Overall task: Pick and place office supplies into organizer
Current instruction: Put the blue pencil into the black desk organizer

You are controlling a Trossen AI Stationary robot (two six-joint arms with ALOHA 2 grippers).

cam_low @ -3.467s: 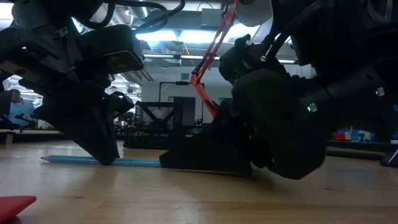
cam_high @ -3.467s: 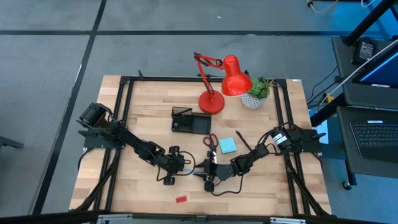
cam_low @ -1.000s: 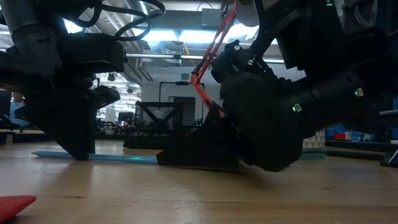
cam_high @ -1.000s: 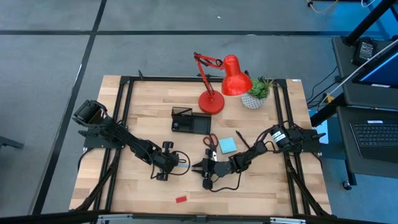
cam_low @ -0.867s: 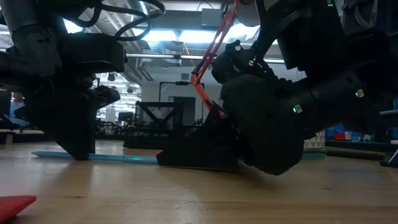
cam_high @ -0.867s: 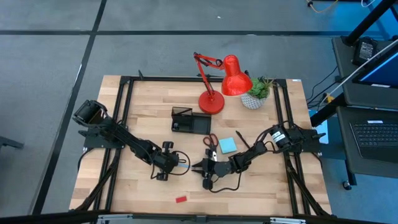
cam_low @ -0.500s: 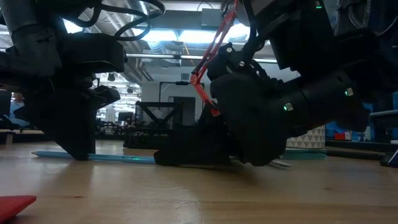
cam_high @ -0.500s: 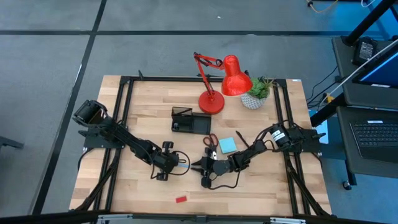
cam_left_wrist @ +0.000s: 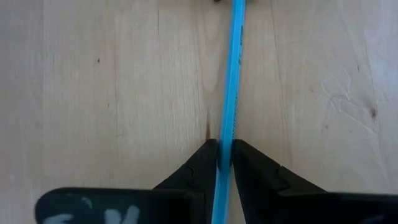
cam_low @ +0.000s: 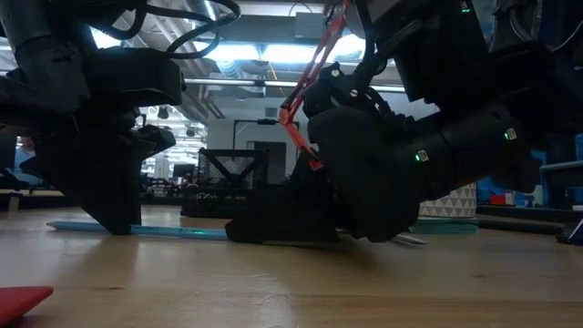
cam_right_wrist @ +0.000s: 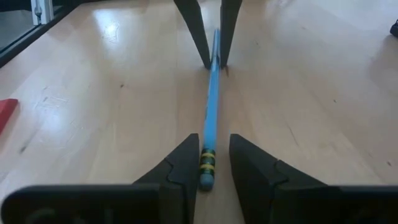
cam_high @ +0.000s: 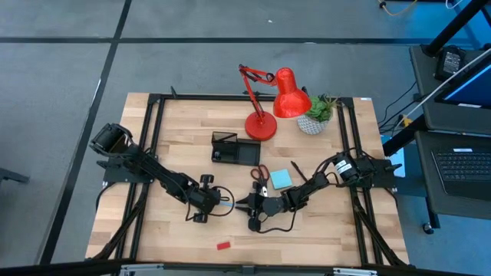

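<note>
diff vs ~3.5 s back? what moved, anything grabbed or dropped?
The left gripper slid outward along the light-blue pen, away from the right gripper, and now pinches it on the table. The right gripper followed a little the same way, its fingers straddling the pen's banded end without closing on it. Scissors, sticky-note pad, red block and organizer stayed put.

The pale butcher-block wooden table (cam_right_wrist: 323, 87) looks smooth with a soft sheen. The slim light-blue pencil (cam_left_wrist: 231, 81) appears glossy; both grippers' dark fingers (cam_right_wrist: 186, 168) look matt plastic.
</note>
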